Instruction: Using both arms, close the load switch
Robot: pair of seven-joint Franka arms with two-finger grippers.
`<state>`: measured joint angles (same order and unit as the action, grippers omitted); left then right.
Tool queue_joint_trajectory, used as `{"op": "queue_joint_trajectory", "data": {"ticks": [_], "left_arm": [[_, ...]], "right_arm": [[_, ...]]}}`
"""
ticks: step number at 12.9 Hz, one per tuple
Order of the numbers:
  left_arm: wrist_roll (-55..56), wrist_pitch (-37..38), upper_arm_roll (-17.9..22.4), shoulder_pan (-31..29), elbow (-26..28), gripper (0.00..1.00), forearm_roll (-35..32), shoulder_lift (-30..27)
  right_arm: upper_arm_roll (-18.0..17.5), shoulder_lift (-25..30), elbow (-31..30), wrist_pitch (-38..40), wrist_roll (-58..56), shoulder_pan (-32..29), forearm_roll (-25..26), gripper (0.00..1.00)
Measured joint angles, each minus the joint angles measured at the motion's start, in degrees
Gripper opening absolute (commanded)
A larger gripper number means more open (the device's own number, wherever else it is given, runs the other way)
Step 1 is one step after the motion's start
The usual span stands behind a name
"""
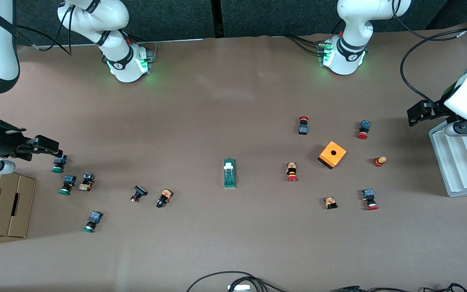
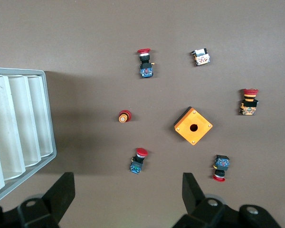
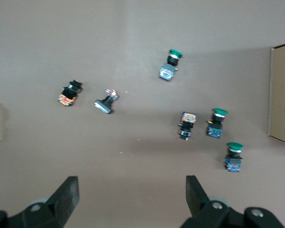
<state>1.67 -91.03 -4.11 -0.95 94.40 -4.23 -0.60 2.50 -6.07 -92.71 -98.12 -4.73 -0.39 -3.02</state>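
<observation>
The load switch (image 1: 229,173) is showing dark green with a white lever piece on top. The box (image 1: 332,154) is showing bright orange with a black hole and dark underside. The counter (image 1: 217,101) is lying plain brown. Push buttons toward the left arm's end are wearing red caps (image 1: 363,136), those toward the right arm's end green caps (image 1: 64,191). The tray (image 1: 462,162) is showing pale grey, the cardboard holder (image 1: 2,205) tan. Both arms' bases are glowing green (image 1: 146,65).
</observation>
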Motion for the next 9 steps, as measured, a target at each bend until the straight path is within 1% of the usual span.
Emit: {"op": "queue_joint_trajectory", "data": {"ticks": [3,6,9], "left_arm": [[0.00,0.00,0.00,0.00,0.00,1.00,0.01,0.00],[0.00,0.21,-0.04,0.00,0.00,1.00,0.04,0.06],[0.00,0.61,-0.24,0.03,0.00,1.00,0.19,0.39]], "right_arm": [[-0.07,-0.16,0.00,-0.21,-0.11,0.10,0.18,1.00],[-0.21,-0.45,0.00,-0.44,-2.58,0.18,0.17,1.00],[-0.37,-1.86,0.00,-2.63,-3.26,2.62,0.17,1.00]]}}
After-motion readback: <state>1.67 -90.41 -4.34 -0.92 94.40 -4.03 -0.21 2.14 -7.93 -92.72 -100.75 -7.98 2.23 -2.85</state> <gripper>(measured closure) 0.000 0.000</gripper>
